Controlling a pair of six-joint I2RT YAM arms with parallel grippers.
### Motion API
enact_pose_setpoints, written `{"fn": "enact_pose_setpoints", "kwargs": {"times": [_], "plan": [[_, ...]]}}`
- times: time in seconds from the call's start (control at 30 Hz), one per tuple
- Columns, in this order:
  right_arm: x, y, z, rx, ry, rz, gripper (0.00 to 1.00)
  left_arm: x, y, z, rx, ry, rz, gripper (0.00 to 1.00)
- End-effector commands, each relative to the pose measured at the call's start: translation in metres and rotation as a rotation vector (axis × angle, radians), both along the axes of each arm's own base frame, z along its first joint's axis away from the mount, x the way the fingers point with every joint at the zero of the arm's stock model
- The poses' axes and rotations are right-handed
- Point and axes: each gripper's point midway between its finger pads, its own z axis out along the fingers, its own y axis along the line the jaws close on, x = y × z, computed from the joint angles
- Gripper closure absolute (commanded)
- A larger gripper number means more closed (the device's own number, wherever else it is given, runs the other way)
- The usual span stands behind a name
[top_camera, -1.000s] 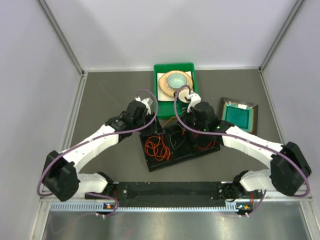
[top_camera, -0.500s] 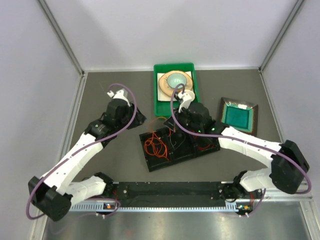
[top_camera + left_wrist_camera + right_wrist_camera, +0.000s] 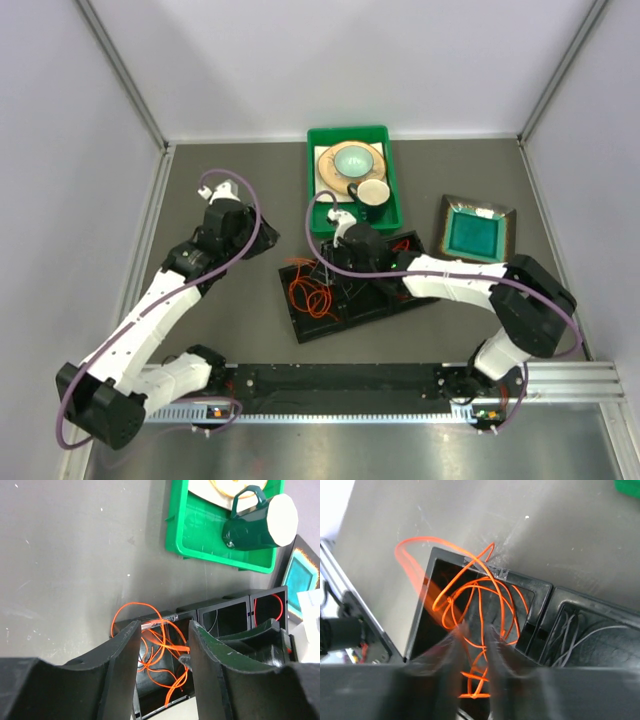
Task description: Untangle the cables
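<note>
Left of the black compartment tray (image 3: 340, 322) the tabletop (image 3: 235, 300) lies bare up to the enclosure wall. Only the left arm crosses it, and its hand (image 3: 262, 236) hangs there with jaws apart and nothing between them. Behind the tray, only a narrow strip separates it from the green bin (image 3: 312, 180), where a mug (image 3: 372, 195) stands at the near end. A teal dish (image 3: 507, 240) blocks the right flank. The right arm (image 3: 450, 285) covers the tray's right compartments. Upright dividers wall off each compartment, and orange cable (image 3: 312, 292) loops rise above the left one and spill over its far corner, crowding the right hand (image 3: 475, 635).
</note>
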Motion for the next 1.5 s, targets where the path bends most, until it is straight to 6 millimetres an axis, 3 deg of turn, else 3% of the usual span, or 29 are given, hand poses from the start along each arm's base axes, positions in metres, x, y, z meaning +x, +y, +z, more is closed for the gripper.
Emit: {"fn": "enact_pose_setpoints", "kwargs": {"times": [0.0,0.03,0.13,0.4,0.5,0.67,0.83,0.97,1.0,1.03,1.1,1.33,1.4,1.43,1.47], "plan": [[0.001,0.009,0.025,0.066,-0.069,0.022,0.62,0.003,-0.010,-0.006,-0.023,0.015,-0.044,0.51],[0.002,0.007,0.028,0.062,-0.087,0.017,0.55,0.004,-0.014,-0.011,-0.017,0.030,-0.065,0.51],[0.005,0.000,0.044,0.066,-0.134,0.001,0.48,0.005,-0.032,-0.020,-0.041,0.052,-0.168,0.49],[0.008,-0.022,0.082,0.079,-0.225,-0.062,0.44,0.010,-0.053,-0.041,-0.048,0.123,-0.277,0.44],[0.016,-0.042,0.092,0.050,-0.277,-0.145,0.39,0.005,-0.066,-0.049,-0.063,0.156,-0.346,0.45],[0.027,-0.074,0.097,-0.001,-0.331,-0.253,0.37,-0.005,-0.070,-0.061,0.006,0.192,-0.372,0.50],[0.035,-0.092,0.097,-0.002,-0.331,-0.303,0.37,-0.014,-0.072,-0.074,0.042,0.228,-0.382,0.51],[0.037,-0.093,0.099,0.005,-0.332,-0.306,0.37,-0.014,-0.077,-0.078,0.041,0.229,-0.392,0.76],[0.036,-0.091,0.100,0.007,-0.332,-0.301,0.37,-0.014,-0.078,-0.080,0.042,0.234,-0.395,0.93],[0.037,-0.090,0.101,0.012,-0.331,-0.299,0.37,-0.012,-0.080,-0.079,0.042,0.230,-0.402,1.00],[0.037,-0.090,0.102,0.013,-0.330,-0.297,0.37,-0.012,-0.080,-0.081,0.053,0.251,-0.402,1.00],[0.039,-0.092,0.101,0.013,-0.332,-0.306,0.37,-0.008,-0.075,-0.043,0.056,0.141,-0.390,1.00],[0.040,-0.091,0.099,0.015,-0.328,-0.304,0.37,-0.010,-0.070,-0.048,0.092,0.165,-0.388,0.84],[0.040,-0.090,0.097,0.013,-0.325,-0.302,0.37,-0.010,-0.066,-0.053,0.117,0.176,-0.374,0.69],[0.040,-0.088,0.097,0.018,-0.323,-0.295,0.36,-0.011,-0.066,-0.058,0.133,0.191,-0.378,0.63]]}}
